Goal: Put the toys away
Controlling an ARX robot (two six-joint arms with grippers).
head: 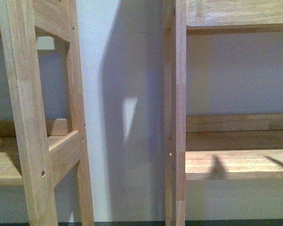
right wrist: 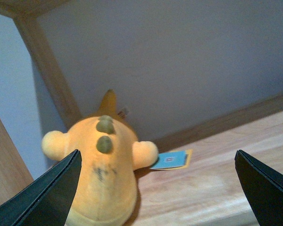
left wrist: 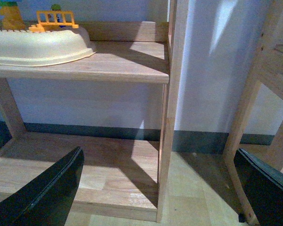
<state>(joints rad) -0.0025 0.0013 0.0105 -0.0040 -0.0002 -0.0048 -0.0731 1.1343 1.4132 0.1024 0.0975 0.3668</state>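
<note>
Lying on a wooden shelf [right wrist: 226,174] by its corner post, the orange plush toy [right wrist: 101,169] sits beyond the right hand's [right wrist: 155,188] spread, released fingers. Left hand [left wrist: 160,188] likewise gapes, holding nothing.

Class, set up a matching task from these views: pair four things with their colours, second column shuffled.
Things:
1. plush toy
2. tag beside the plush toy
3. basin on the upper shelf
4. left gripper's fingers

Colours:
A. black
B. cream
C. orange-yellow
D. blue with a yellow edge

Pairs: 1-C, 2-D, 3-B, 4-A
</note>
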